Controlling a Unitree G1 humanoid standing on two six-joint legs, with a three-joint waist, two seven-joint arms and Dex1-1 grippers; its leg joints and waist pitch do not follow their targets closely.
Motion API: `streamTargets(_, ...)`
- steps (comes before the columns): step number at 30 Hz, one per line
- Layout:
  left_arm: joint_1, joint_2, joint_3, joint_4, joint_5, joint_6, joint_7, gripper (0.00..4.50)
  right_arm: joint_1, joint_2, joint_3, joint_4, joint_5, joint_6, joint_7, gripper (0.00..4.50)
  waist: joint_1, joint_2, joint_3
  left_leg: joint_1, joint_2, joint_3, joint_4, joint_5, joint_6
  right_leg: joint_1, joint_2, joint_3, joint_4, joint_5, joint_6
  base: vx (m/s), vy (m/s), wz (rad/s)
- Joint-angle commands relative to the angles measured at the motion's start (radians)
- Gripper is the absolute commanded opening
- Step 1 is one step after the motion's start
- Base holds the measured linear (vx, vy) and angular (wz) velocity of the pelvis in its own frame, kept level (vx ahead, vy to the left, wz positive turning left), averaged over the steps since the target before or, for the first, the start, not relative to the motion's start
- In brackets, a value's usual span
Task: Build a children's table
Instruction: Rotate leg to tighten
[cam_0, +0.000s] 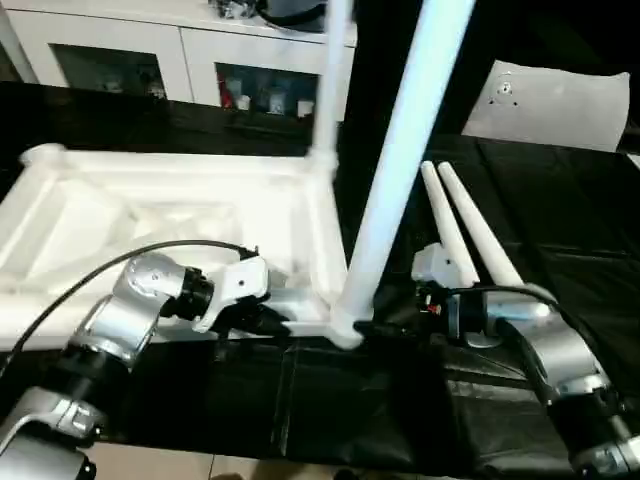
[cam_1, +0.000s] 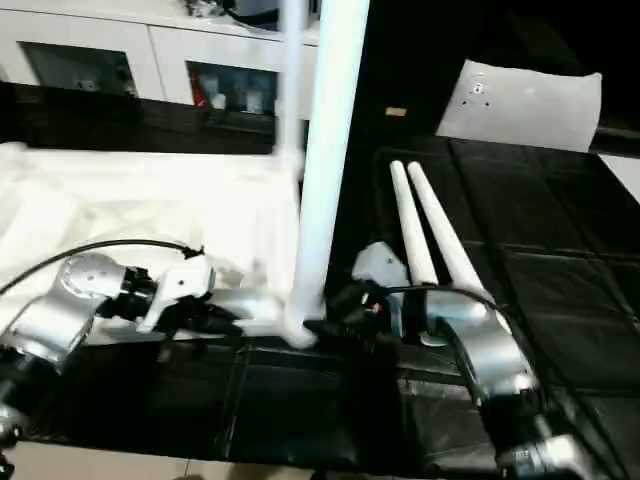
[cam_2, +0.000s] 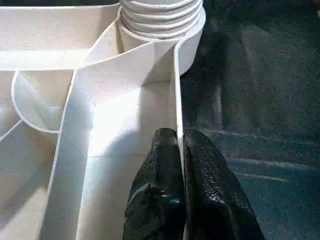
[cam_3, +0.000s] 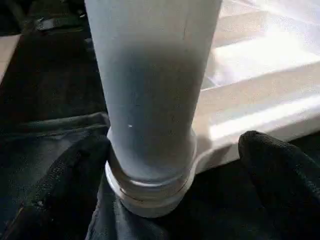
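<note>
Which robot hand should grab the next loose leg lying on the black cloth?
Probably the right. The two loose legs lie just beyond the right gripper, which is open around the standing leg. The left gripper is shut on the tabletop's rim, steadying it.

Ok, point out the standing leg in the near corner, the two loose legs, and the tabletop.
Standing leg (cam_0: 400, 170), left eye view, mid shaft.
Loose legs (cam_0: 470, 235), left eye view, between middles, on one shaft.
Tabletop (cam_0: 150, 180), left eye view, far rim.

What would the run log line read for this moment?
left gripper: shut on table top rim | right gripper: open around near-corner leg base | far-corner leg: upright | two loose legs: lying beside table top
</note>
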Motion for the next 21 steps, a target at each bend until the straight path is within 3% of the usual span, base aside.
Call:
streamTargets(1,-0.018,0.000,-0.049,0.006,0.005,-0.031,-0.065,0.00,-0.029,-0.006,0.012,0.018,-0.004,0.001,0.037,4.47,-0.004,0.006,-0.054,-0.004,0.086,-0.025,-0.077,-0.058,0.089,0.058,-0.110,0.075,-0.062,-0.300,-0.190,0.000,0.000,0.00)
streamTargets(4,-0.029,0.001,-0.056,0.025,0.011,-0.057,-0.098,0.00,-0.045,-0.001,0.032,0.035,0.009,0.007,0.091,4.47,-0.003,0.003,-0.053,-0.006,0.085,-0.024,-0.076,-0.052,0.091,0.059,-0.112,0.075,-0.061,-0.289,-0.197,0.000,0.000,0.00)
streamTargets(5,-0.030,0.001,-0.057,0.027,0.011,-0.058,-0.099,0.00,-0.046,0.000,0.032,0.036,0.010,0.007,0.093,4.21,-0.002,0.003,-0.053,-0.004,0.087,-0.024,-0.075,-0.046,0.090,0.059,-0.112,0.075,-0.060,-0.282,-0.199,0.000,0.000,0.00)
streamTargets(10,-0.049,0.000,-0.066,0.058,0.014,-0.084,-0.122,0.00,-0.065,0.015,0.045,0.063,0.026,0.000,0.124,4.01,0.007,0.004,-0.054,-0.003,0.089,-0.023,-0.075,-0.029,0.088,0.059,-0.112,0.074,-0.053,-0.244,-0.213,0.000,0.000,0.00)
streamTargets(21,-0.070,-0.002,-0.070,0.101,0.023,-0.110,-0.138,0.00,-0.066,0.023,0.057,0.071,0.031,0.006,0.160,3.16,0.013,0.006,-0.053,-0.004,0.089,-0.023,-0.076,-0.043,0.068,0.061,-0.112,0.074,-0.057,-0.270,-0.199,0.000,0.000,0.00)
